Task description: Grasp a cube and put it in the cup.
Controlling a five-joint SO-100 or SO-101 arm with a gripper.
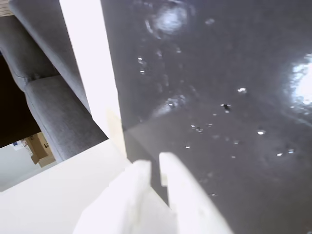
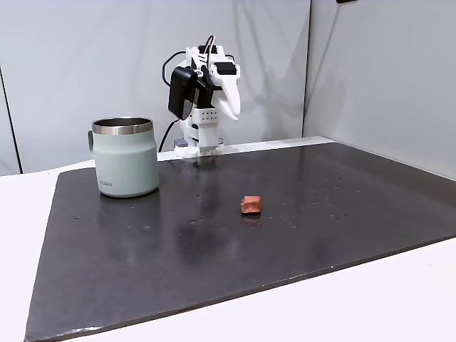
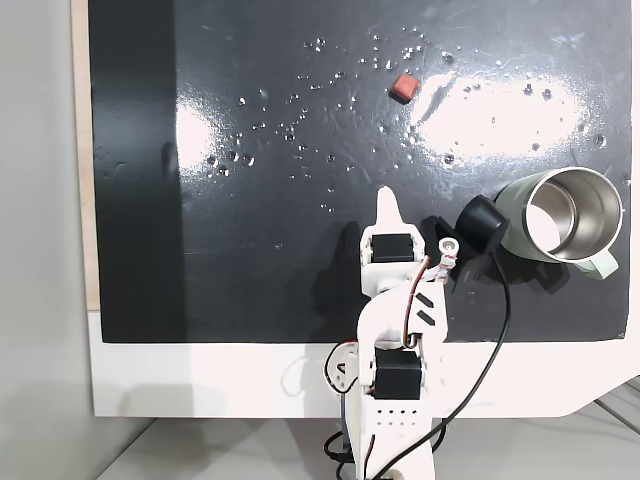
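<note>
On the glossy dark mat (image 2: 178, 249), rough cube (image 2: 251, 205) lies apart from steel-rimmed cup (image 2: 125, 157); claw (image 1: 155, 168) clenched, empty.

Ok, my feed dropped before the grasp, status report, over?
Gripper shut, empty, raised near the arm's base. Cube loose mid-mat, untouched. Cup upright, apart from it. Nothing between them.

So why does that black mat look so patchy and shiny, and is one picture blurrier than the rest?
In the top-down fixed view, lamps glare off the mat as white patches near the cube. In the wrist view the gripper is overexposed and soft. The side fixed view is evenly lit, with the cup sharp.
</note>
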